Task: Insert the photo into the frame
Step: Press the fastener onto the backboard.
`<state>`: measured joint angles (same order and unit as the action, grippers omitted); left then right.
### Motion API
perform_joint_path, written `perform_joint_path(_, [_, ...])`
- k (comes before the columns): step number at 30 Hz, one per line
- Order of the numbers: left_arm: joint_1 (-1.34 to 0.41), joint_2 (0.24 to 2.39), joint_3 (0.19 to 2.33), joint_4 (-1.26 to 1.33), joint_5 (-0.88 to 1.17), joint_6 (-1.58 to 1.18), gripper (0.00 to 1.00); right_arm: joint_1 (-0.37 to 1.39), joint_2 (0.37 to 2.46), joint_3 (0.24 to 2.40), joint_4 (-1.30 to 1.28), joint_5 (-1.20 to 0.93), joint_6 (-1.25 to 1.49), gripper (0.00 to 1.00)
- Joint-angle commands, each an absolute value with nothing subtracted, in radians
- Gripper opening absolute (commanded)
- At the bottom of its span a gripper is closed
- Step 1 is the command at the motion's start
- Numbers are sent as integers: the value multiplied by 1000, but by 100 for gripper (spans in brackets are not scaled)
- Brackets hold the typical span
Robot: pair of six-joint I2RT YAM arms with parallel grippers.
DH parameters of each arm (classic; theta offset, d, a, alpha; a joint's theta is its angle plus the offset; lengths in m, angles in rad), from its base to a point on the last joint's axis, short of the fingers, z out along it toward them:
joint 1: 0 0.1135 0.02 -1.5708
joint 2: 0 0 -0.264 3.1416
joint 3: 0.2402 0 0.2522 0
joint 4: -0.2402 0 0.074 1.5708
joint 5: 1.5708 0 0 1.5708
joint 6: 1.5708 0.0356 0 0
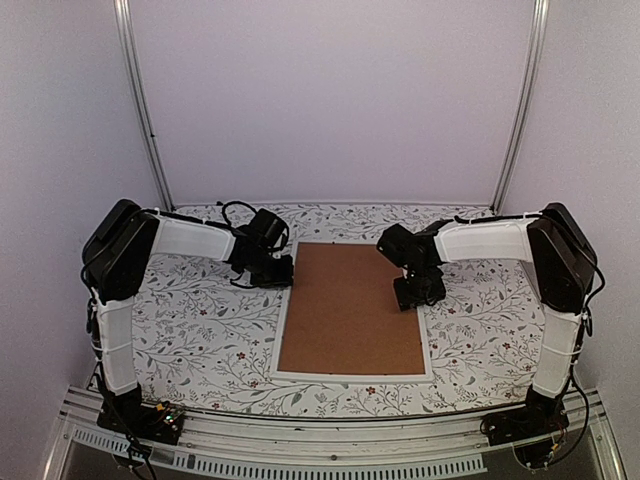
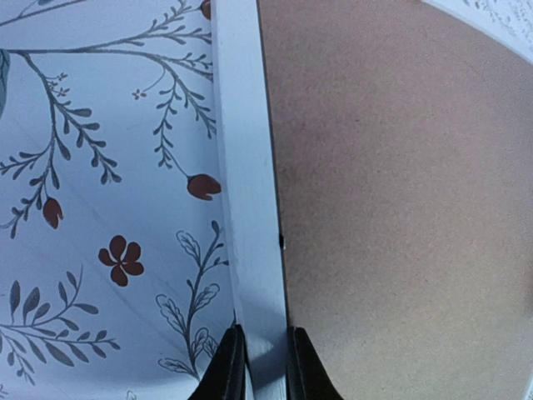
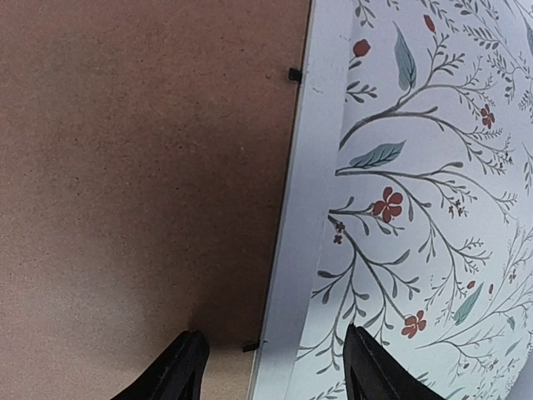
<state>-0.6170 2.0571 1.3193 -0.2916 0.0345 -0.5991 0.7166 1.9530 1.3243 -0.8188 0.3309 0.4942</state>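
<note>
The big white-edged picture frame (image 1: 352, 375) lies flat in the middle of the flowery table (image 1: 200, 330), with a brown board (image 1: 350, 310) filling it. My left pincer (image 2: 266, 368) is narrow and pinches the frame's left edge. My right pincer (image 3: 275, 357) is wide, over the right edge.
</note>
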Motion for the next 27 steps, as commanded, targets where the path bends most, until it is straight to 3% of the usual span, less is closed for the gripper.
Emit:
perform_joint_path(1, [-640,2059,1288,-314,56,-589,0,742,2004,1304,-771,214,494,62])
perform_joint_path(15, [-635,2050,1286,-314,51,-588,0,728,1668,1171,-882,180,513,63])
perform_joint_path(27, [-634,2047,1286,-313,48,-593,0,737,1527,964,-840,58,576,63])
